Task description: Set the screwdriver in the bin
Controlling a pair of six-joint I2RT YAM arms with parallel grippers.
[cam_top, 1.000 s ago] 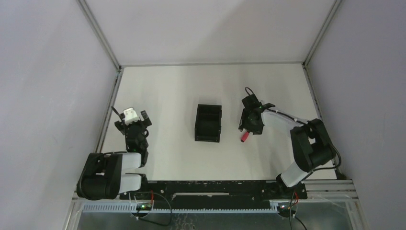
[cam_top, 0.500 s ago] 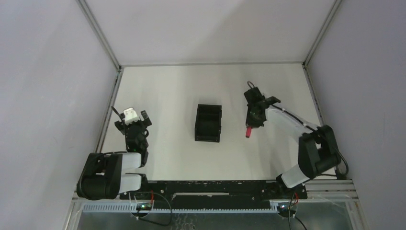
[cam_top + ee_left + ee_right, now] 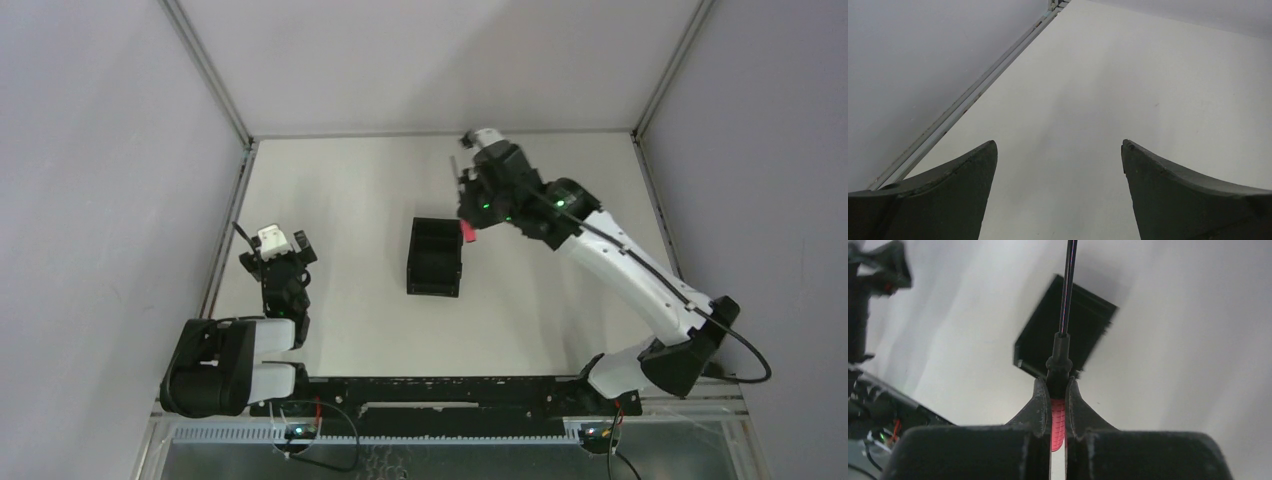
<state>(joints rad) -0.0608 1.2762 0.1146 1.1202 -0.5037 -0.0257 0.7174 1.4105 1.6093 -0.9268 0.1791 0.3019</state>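
Got the right claw (image 3: 1058, 390) clamped on the screwdriver (image 3: 1060, 347) by its ribbed pink handle, shaft poking out ahead toward the bin (image 3: 1088, 320) just beyond and below; looks light, stiff, bit slick, so best held by that handle.

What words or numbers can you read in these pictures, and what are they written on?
None: no word, number, brand or sign can be read in any view.
The bin is plain black.
The screwdriver, pinched in the right gripper, shows a ribbed red handle and no print.
The white block is too small to tell whether it bears a label.
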